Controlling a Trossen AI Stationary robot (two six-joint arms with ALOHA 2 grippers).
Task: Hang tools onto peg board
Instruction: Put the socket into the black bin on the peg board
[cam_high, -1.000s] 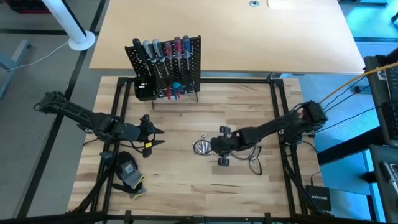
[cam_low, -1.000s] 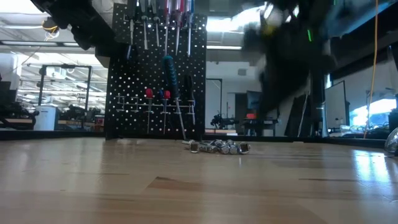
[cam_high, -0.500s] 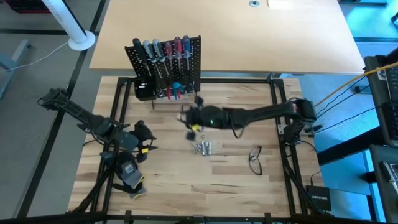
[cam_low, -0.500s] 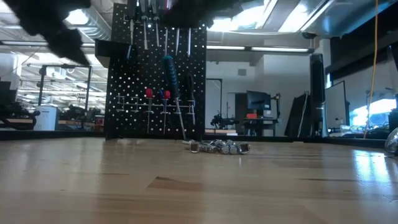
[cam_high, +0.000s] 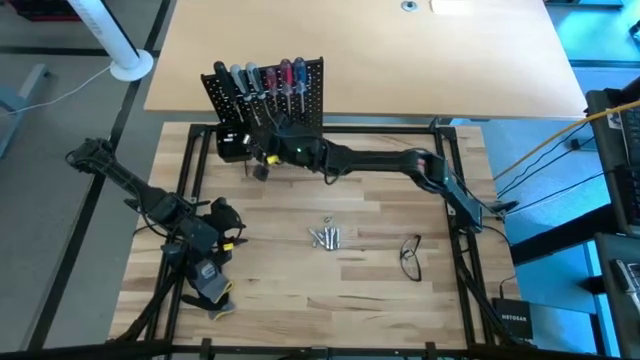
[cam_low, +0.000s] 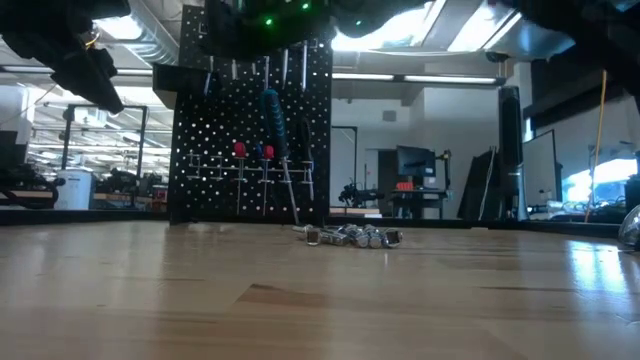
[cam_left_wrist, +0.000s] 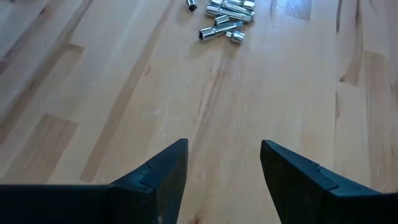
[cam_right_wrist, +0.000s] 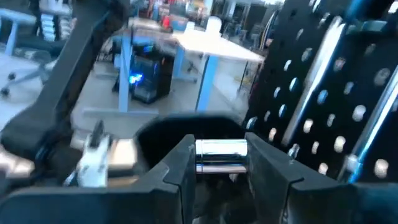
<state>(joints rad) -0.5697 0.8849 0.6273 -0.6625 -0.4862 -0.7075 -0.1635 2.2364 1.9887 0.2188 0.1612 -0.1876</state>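
The right arm is reaching fully stretched across the surface (cam_high: 380, 290), its right pincer (cam_right_wrist: 219, 163) gripping a silver metal bit (cam_right_wrist: 221, 149) beside the peg board (cam_high: 300, 110). The left pincer (cam_left_wrist: 222, 163) is hovering spread, empty, near the glove.

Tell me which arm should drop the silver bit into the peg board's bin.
Right. The right gripper already holds a silver bit beside the peg board, over its black bin. The left gripper hangs open and empty near the glove.
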